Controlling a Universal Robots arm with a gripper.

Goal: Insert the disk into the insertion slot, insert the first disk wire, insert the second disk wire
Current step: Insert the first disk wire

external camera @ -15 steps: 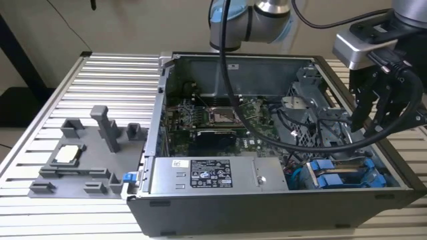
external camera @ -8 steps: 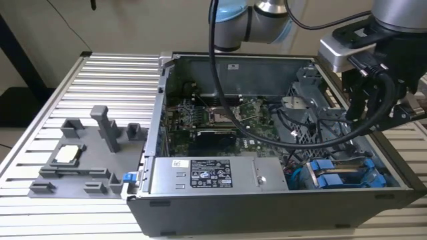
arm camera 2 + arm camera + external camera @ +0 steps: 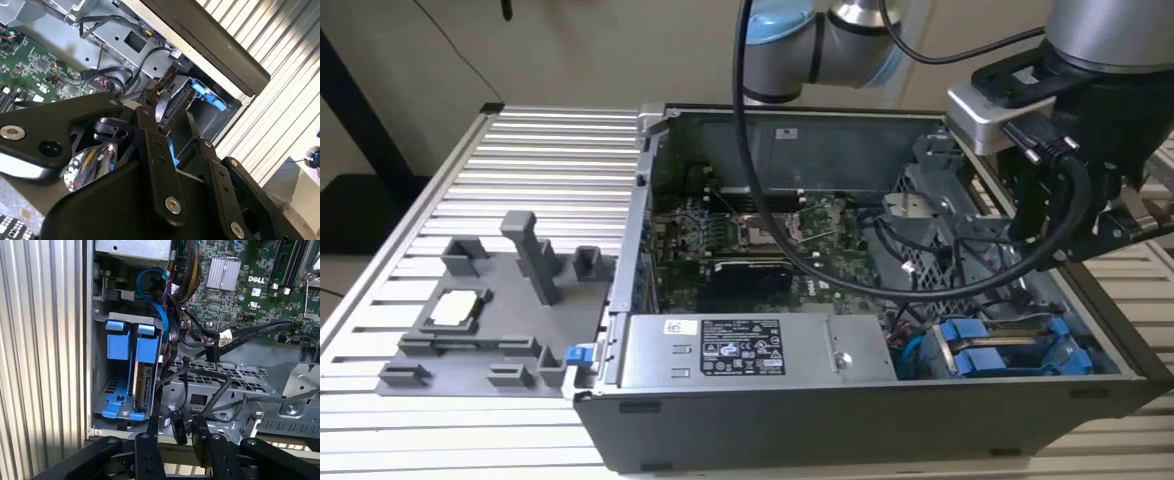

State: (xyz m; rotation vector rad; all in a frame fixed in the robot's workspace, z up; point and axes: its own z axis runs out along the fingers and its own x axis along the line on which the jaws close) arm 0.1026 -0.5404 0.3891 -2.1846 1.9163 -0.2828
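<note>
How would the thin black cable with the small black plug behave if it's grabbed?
Probably floppy: the thin black cable sags in loose curves over the grey metal cage. Likely light, being slim. Its small black plug seems rigid.

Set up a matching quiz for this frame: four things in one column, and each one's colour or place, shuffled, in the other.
1. disk
2. motherboard
3. power supply
4. fixture plate

A. green
B. grey, on the slatted table, outside the case
C. on edge in a blue carrier
D. silver, with a white label

Pairs: 1-C, 2-A, 3-D, 4-B
</note>
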